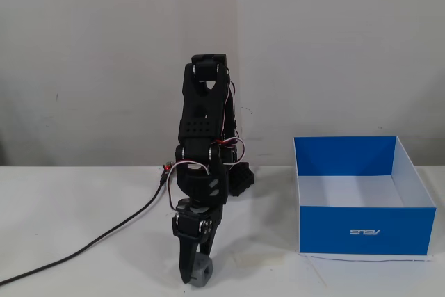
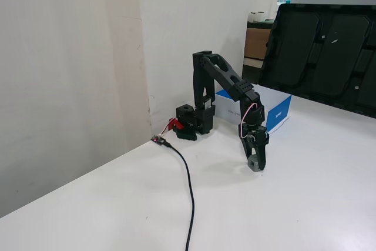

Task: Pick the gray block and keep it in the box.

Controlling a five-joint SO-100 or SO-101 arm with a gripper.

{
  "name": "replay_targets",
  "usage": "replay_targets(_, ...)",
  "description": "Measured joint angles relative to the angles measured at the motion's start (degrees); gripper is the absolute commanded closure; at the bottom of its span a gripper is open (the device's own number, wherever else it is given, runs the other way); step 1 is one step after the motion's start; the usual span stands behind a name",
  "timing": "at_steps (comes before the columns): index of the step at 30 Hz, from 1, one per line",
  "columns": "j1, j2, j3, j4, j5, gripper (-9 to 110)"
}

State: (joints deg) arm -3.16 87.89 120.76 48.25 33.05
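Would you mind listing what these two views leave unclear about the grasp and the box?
- Gray block: partly covered by the gripper fingers in a fixed view; in the other it is small but visible between the finger tips, also partly covered.
- Whether the block has left the table: that much is clear, it is still on the table.
- Box: mostly hidden behind the arm in one fixed view; the other shows its white floor only partly, behind the front wall.

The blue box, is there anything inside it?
The blue box looks empty: only its white floor and walls show. Its front wall hides the nearest strip of floor. The gray block is outside, between the claw's fingers on the table.
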Motion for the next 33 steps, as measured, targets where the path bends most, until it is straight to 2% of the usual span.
replay_targets(10,0.0,0.0,0.0,0.0,0.0,99)
replay_targets(19,0.0,0.0,-1.8,0.0,-1.2,98)
replay_targets(33,-8.6,10.2,-14.9,14.1,-9.1,96)
